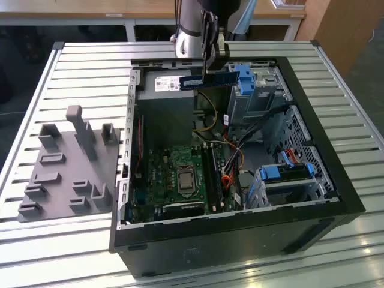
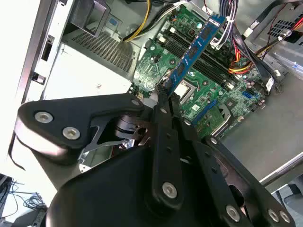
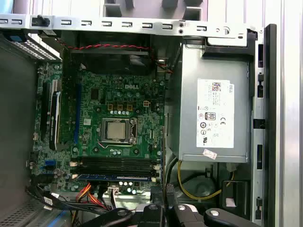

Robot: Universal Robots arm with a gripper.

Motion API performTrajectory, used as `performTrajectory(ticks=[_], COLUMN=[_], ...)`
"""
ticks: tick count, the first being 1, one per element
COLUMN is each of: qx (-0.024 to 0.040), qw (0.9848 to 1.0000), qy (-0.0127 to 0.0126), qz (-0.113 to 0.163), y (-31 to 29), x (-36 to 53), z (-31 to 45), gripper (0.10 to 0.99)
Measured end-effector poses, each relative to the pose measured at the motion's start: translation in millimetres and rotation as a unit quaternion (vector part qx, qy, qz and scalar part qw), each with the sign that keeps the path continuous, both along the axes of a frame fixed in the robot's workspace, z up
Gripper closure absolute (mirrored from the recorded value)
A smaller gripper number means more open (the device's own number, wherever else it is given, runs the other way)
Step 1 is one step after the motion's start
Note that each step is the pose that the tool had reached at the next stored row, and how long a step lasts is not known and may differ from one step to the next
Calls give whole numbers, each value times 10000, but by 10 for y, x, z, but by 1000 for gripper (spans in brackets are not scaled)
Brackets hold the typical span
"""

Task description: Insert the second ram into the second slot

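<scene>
End effector (image 1: 209, 69) clenched on the second ram (image 1: 207, 80), high over the far side of the case (image 1: 335, 162).
Its long axis runs from the exterior view's left to its right; the memory slots (image 1: 211, 174) lie nearer and lower, running near-far (crosswise to it, seemingly), with cables (image 1: 231, 157) crowding beside them.

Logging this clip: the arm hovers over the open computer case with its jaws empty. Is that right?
Not quite. The arm is over the open computer case, but the jaws are not empty: the gripper is shut on the middle of the second ram, which sticks out above the motherboard. The second wrist view shows this.
</scene>
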State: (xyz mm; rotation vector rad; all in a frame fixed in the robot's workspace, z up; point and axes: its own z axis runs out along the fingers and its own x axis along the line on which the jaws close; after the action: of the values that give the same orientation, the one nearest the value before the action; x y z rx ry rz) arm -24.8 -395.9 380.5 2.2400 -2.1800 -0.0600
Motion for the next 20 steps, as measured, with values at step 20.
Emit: performTrajectory(ticks=[20], qx=[-1], qw=[9999], qy=[0], qz=[-165], y=[-3], x=[0], z=[0], gripper=[949])
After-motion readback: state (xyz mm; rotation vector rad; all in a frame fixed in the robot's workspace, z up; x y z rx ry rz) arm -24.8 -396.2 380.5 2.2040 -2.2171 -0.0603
